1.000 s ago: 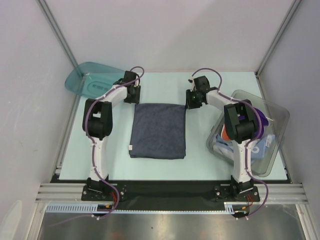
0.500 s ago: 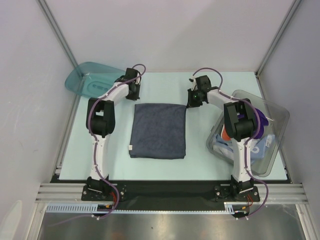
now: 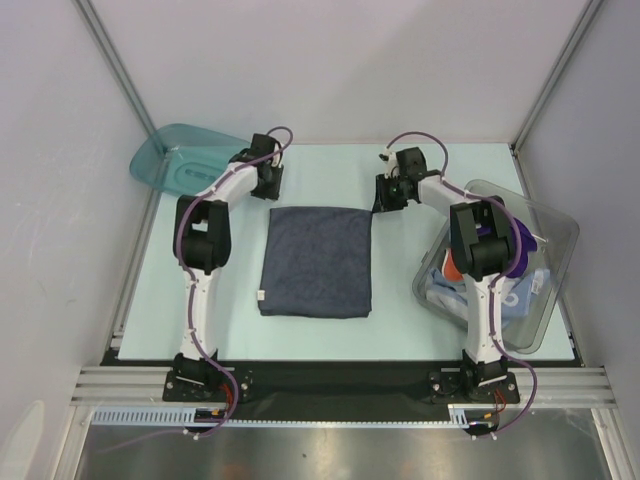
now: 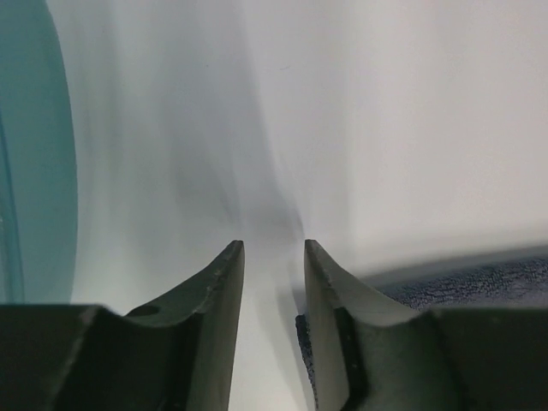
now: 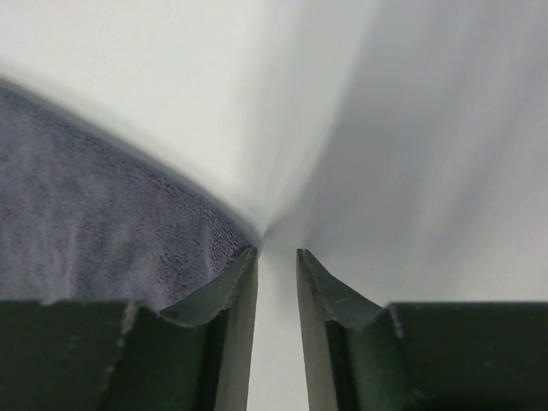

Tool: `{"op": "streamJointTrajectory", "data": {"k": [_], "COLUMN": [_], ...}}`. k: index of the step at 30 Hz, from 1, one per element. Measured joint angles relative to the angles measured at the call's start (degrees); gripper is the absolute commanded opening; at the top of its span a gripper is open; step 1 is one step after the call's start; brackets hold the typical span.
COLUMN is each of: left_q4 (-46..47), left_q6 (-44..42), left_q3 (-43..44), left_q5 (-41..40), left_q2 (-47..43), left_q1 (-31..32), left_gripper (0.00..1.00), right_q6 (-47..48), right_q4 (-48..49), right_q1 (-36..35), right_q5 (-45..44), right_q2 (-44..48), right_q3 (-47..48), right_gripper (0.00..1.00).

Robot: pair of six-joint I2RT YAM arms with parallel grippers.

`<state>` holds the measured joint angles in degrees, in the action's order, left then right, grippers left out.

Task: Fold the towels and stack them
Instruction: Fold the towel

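A dark grey-blue towel (image 3: 317,262) lies spread flat in the middle of the table. My left gripper (image 3: 268,190) hovers just beyond its far left corner. In the left wrist view that gripper (image 4: 274,248) is narrowly open over bare table, with the towel's corner (image 4: 462,287) just behind its right finger. My right gripper (image 3: 385,200) is at the far right corner. In its wrist view the gripper (image 5: 276,253) stands slightly open and holds nothing, and the towel (image 5: 103,231) lies to its left. More towels, purple (image 3: 515,240), brown-red (image 3: 452,268) and light blue (image 3: 520,295), sit in the bin.
A clear plastic bin (image 3: 555,235) stands at the right side of the table, beside the right arm. A teal plastic tray (image 3: 180,160) lies at the back left corner. Grey walls enclose the table on three sides.
Both grippers have drawn back a little from the towel's far corners toward the rear of the table. The towel has not moved.
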<state>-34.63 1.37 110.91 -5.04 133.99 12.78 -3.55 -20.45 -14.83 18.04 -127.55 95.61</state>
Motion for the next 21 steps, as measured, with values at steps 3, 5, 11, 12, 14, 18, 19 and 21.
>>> {"op": "streamJointTrajectory", "data": {"k": [3,5,11,12,14,18,19,21], "left_q4": [-0.7,-1.2,-2.8,-3.0,-3.2,-3.3,-3.3,-3.3], "left_q6": [-2.3,-4.1,-8.1,-8.5,-9.4,-10.5,-10.5,-10.7], "left_q3": [0.0,0.1,0.3,0.3,0.3,0.3,0.3,0.3], "left_q5": [2.4,4.2,7.2,7.6,8.7,10.3,10.4,10.8], "left_q2": [-0.3,-0.5,-0.6,-0.6,-0.6,-0.6,-0.6,-0.6], "left_q1": [-0.1,-0.1,-0.1,-0.2,-0.2,-0.4,-0.4,-0.4], "left_gripper": [0.48,0.48,0.47,0.47,0.46,0.46,0.46,0.46], "right_q6": [1.2,2.2,3.9,4.2,4.5,5.0,5.2,5.4], "right_q4": [-1.5,-3.1,-4.8,-4.9,-5.2,-5.9,-6.1,-6.6], "right_q1": [0.6,0.8,1.0,1.0,1.0,1.0,1.0,0.9], "right_q5": [3.1,4.8,7.3,7.7,8.6,10.1,10.1,10.1], "right_q2": [0.0,0.0,-0.3,-0.4,-0.5,-1.6,-2.1,-3.2], "right_q3": [0.3,1.3,4.7,4.7,4.7,5.9,6.4,7.3], "right_gripper": [0.37,0.38,0.38,0.38,0.37,0.37,0.37,0.37]}}
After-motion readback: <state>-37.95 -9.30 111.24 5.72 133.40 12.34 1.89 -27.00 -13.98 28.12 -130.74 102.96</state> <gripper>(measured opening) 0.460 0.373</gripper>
